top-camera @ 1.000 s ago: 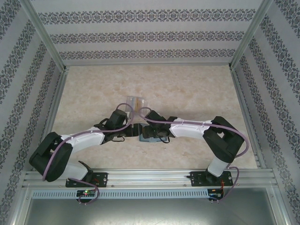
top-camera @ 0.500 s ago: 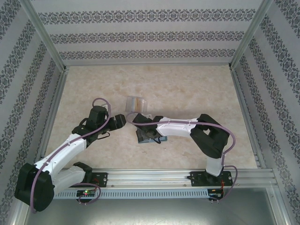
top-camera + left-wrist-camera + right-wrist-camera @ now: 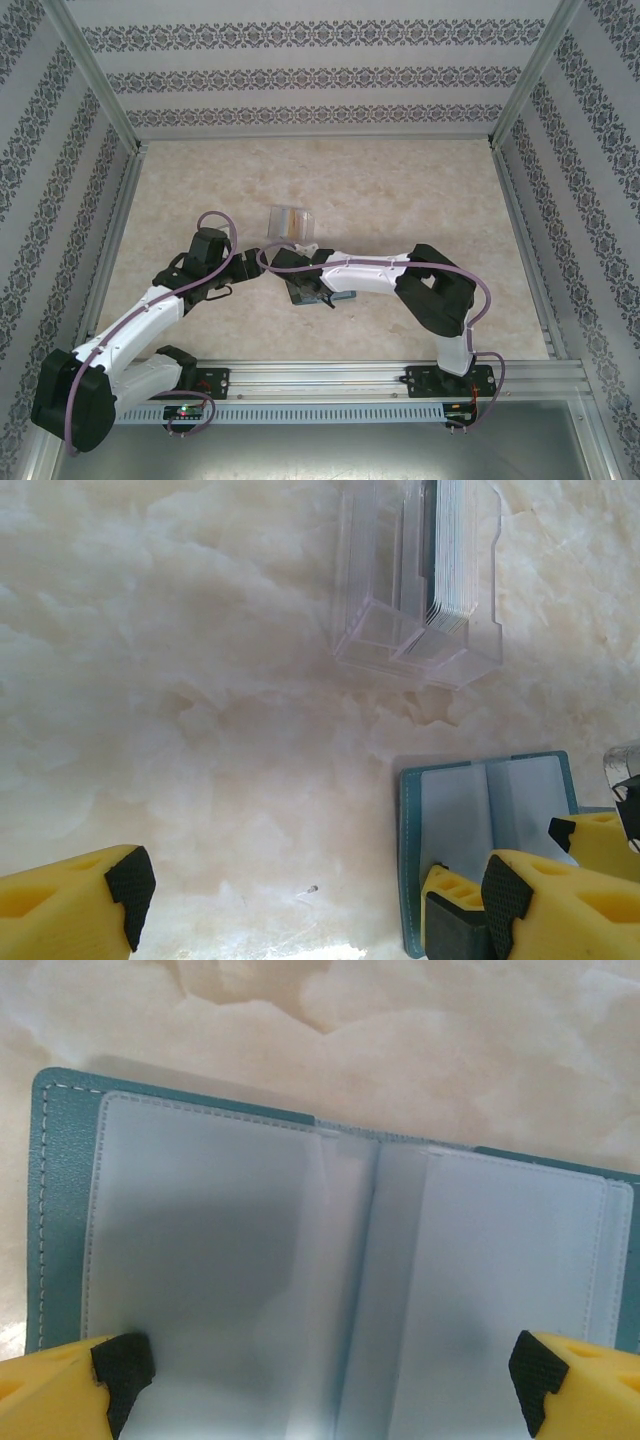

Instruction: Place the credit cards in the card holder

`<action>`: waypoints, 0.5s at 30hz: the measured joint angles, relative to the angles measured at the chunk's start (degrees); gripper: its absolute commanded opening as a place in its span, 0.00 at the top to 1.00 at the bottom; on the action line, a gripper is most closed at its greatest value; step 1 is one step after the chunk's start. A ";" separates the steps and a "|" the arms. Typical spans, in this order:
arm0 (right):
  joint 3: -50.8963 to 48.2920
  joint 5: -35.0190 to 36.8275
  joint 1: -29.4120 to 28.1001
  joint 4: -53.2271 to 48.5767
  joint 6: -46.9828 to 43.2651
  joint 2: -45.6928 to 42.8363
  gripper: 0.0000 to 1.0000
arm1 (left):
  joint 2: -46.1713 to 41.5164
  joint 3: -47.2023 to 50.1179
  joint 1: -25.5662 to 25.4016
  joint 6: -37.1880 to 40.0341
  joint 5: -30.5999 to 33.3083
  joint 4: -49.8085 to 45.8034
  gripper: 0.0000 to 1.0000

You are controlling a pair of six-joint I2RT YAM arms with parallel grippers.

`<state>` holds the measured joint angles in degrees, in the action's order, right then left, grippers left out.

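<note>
Tabletop (image 3: pixel 420 190): pale marbled surface, carrying everything listed.

Left gripper (image 3: pixel 318 885): jaws spreading wide, released, grasping nothing; hanging over bare tabletop just left of the card holder.

Right gripper (image 3: pixel 328 1365): jaws gaping wide, released, grasping nothing; hanging low over the card holder, one fingertip above each page.

Card holder (image 3: pixel 200 1260): teal, lying open flat like a book, grey-blue pockets facing up, near the tabletop's middle.

Clear case (image 3: pixel 400 580): transparent, sitting near the card holder on its far side, not touching it.

Credit cards (image 3: pixel 448 560): stack standing on edge inside the clear case.
</note>
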<state>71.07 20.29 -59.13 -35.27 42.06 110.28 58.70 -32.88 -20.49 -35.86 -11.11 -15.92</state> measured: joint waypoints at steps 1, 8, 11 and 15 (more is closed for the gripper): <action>-0.28 0.00 0.00 0.17 0.00 -0.31 0.02 | 0.02 0.00 0.00 0.15 -0.17 0.00 0.13; -1.60 0.35 0.02 0.00 -0.87 -2.58 0.02 | 0.72 -0.96 0.00 0.98 -0.37 -0.39 0.07; -1.60 1.22 0.04 -0.22 -1.79 -3.74 0.02 | 0.72 -1.31 0.00 0.96 -0.09 -0.44 0.06; -1.75 1.38 0.11 -0.20 -2.29 -5.22 0.02 | 0.74 -1.49 0.00 0.96 0.31 -0.44 0.06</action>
<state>69.32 21.67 -59.02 -35.46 39.77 105.06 59.44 -34.37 -20.49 -34.89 -10.81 -16.36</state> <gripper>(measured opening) 0.979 0.940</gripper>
